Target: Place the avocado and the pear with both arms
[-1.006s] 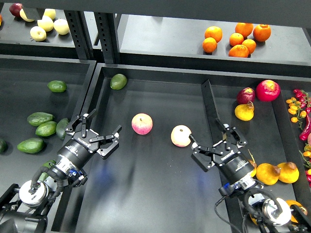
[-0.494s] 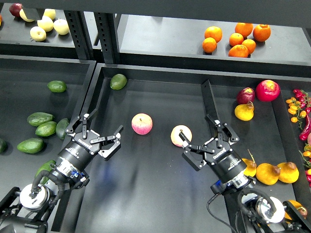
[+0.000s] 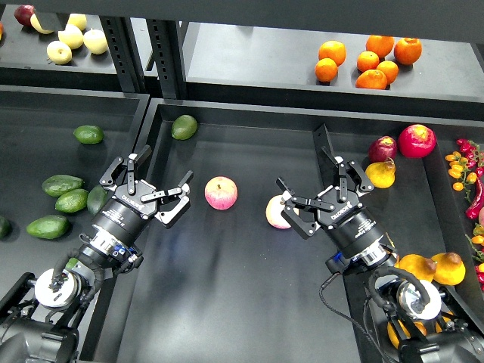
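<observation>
The dark green avocado point(image 3: 96, 198) lies in the left bin, partly hidden behind my left gripper point(image 3: 153, 181). That gripper is open and empty, just right of the avocado, above the bin's wall. The yellow pear point(image 3: 382, 174) with a red-brown blotch lies in the right bin. My right gripper point(image 3: 323, 184) is open and empty, just left of the pear, over the divider point(image 3: 324, 144). Its left finger reaches in front of a pink-and-yellow apple point(image 3: 277, 212).
A second apple point(image 3: 221, 193) and an olive avocado point(image 3: 184, 126) lie in the middle tray point(image 3: 227, 295). Paler avocados point(image 3: 62, 184) lie at the left. More pears point(image 3: 417, 268), red fruit point(image 3: 417, 141) and chillies point(image 3: 465, 162) are at the right. Oranges point(image 3: 368, 60) sit on the back shelf.
My right gripper has moved up and slightly left, still beside the apple. My left gripper has moved slightly up. Both stay open.
</observation>
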Robot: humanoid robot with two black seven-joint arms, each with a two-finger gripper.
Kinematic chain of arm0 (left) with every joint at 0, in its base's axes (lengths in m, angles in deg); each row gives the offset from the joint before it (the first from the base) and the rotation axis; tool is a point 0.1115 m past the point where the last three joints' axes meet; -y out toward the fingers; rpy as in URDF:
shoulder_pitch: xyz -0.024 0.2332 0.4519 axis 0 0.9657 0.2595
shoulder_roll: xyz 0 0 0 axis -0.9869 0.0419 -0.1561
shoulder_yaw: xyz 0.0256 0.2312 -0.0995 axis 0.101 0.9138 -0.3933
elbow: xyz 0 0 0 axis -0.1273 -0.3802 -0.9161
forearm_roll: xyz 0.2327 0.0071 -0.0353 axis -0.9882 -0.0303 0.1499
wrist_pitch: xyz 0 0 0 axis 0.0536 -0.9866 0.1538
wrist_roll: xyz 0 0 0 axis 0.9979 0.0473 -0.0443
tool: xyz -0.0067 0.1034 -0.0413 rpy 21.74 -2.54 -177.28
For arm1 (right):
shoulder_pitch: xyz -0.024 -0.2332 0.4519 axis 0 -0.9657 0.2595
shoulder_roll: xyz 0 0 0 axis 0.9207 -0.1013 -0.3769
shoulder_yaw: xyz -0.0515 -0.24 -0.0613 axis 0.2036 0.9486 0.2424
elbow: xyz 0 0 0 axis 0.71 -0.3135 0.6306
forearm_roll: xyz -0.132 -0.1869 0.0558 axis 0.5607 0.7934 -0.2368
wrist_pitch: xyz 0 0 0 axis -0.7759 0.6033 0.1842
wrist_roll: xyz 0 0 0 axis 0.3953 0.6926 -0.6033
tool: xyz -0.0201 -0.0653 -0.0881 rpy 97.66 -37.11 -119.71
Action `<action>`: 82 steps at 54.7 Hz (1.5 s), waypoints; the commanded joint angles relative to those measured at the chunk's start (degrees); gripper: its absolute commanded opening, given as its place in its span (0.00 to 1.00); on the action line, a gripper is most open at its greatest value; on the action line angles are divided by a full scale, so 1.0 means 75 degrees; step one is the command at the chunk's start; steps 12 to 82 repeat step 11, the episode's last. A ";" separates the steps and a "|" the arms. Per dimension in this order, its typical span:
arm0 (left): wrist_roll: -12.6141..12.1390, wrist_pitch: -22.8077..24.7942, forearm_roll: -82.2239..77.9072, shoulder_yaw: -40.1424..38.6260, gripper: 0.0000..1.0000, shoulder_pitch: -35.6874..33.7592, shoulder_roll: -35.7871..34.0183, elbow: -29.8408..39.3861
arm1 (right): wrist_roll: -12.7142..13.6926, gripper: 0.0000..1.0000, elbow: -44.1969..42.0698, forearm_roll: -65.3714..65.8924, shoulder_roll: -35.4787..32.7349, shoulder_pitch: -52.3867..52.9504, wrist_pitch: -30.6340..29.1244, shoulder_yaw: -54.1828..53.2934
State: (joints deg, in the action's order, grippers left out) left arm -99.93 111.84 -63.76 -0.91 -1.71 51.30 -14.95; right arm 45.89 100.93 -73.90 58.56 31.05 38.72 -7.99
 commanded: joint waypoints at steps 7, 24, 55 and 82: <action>0.0112 0.0000 0.0000 -0.0014 0.99 0.0015 0.0000 -0.0018 | 0.0000 1.00 -0.0002 -0.0011 0.0000 0.0012 0.0002 -0.0020; 0.0112 0.0000 0.0000 -0.0014 0.99 0.0015 0.0000 -0.0018 | 0.0000 1.00 -0.0002 -0.0011 0.0000 0.0012 -0.0009 -0.0020; 0.0112 0.0000 0.0000 -0.0014 0.99 0.0015 0.0000 -0.0018 | 0.0000 1.00 -0.0002 -0.0011 0.0000 0.0012 -0.0009 -0.0020; 0.0112 0.0000 0.0000 -0.0014 0.99 0.0015 0.0000 -0.0018 | 0.0000 1.00 -0.0002 -0.0011 0.0000 0.0012 -0.0009 -0.0020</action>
